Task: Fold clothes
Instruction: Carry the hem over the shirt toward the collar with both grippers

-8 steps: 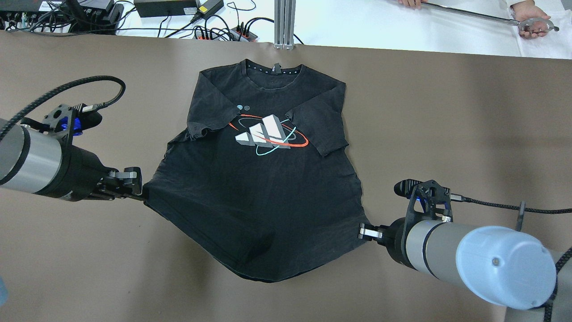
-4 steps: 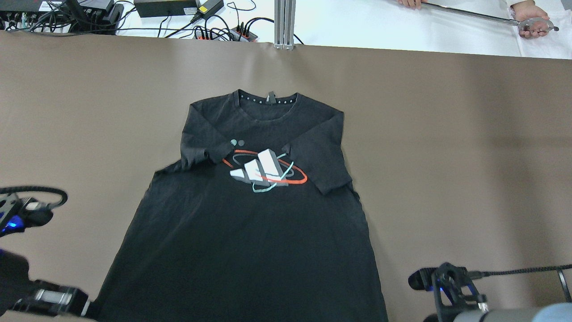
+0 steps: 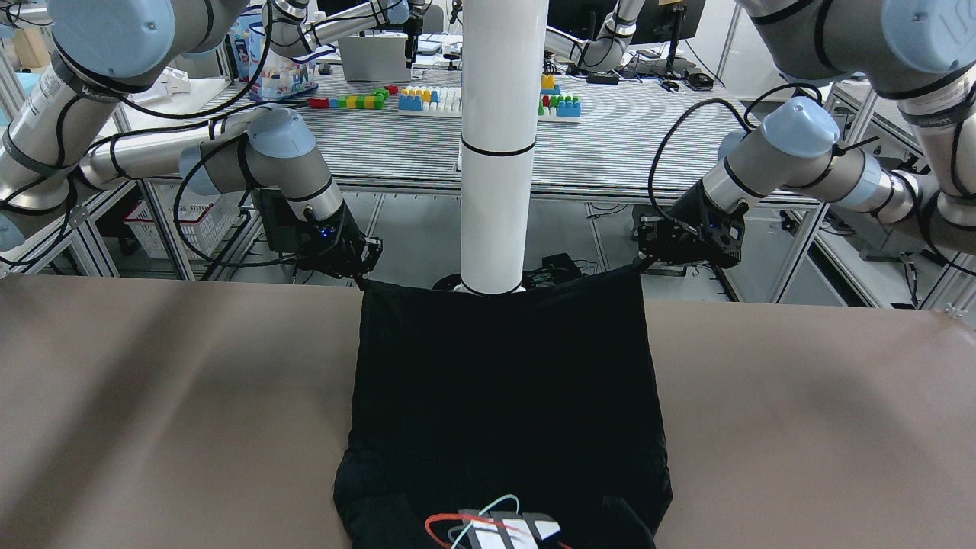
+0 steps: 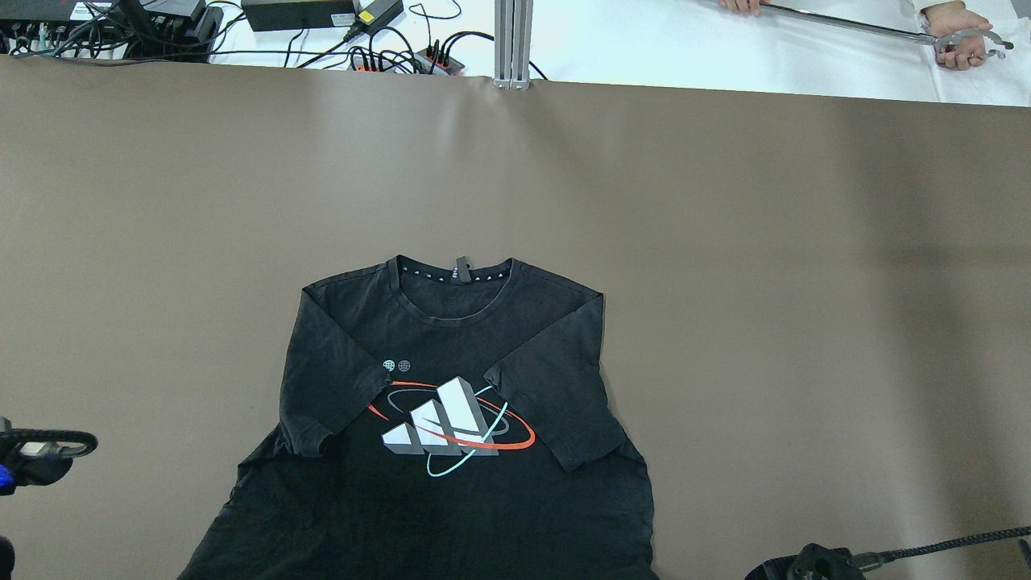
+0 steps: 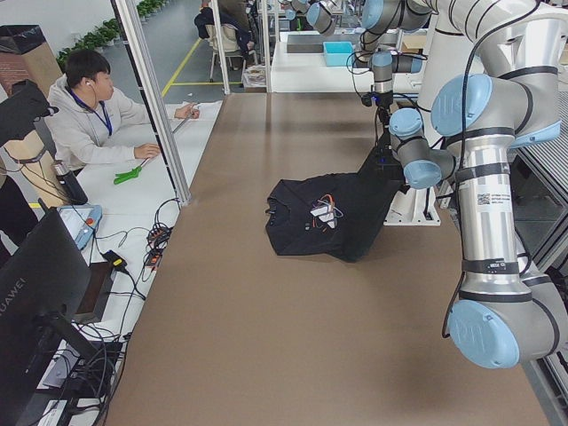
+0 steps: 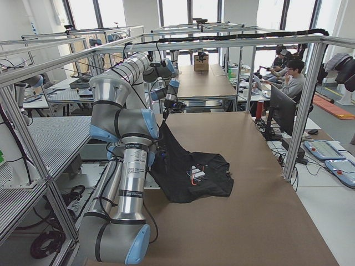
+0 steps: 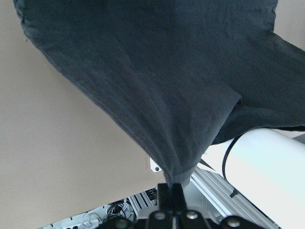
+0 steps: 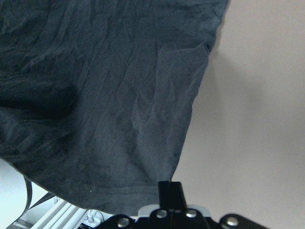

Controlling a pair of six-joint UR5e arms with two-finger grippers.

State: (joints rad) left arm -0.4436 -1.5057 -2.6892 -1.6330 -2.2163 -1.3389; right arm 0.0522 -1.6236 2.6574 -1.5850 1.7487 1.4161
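The left gripper (image 7: 170,185) is pinching one bottom corner of the black shirt (image 4: 451,459), and its jaws are pressing tight together on the cloth with no gap showing. The right gripper (image 8: 170,187) is doing the same with the other bottom corner, with its jaws squeezing the hem. Both grippers are hanging just past the robot's side of the brown table (image 4: 805,282), one on each side of the white pillar (image 3: 496,191), and the bottom edge of the shirt is stretching between them in front of the pillar's foot. From there the shirt is running up onto the table. Its top part is lying flat around the middle of the table, with the neck hole pointing away from the robot and the picture on the chest facing up. Both short sleeves are folding in over the chest and touching the sides of the picture. On the floor behind the right arm a white basket (image 3: 200,223) is sitting, and I cannot tell what is in it. On a striped table farther back, bright toy blocks (image 3: 427,99) are standing in rows. In the left side view a blue box (image 5: 338,54) is resting on a far table, too small to see inside. At the far side, a person's hand (image 4: 954,36) is holding a long metal rod (image 4: 838,22).
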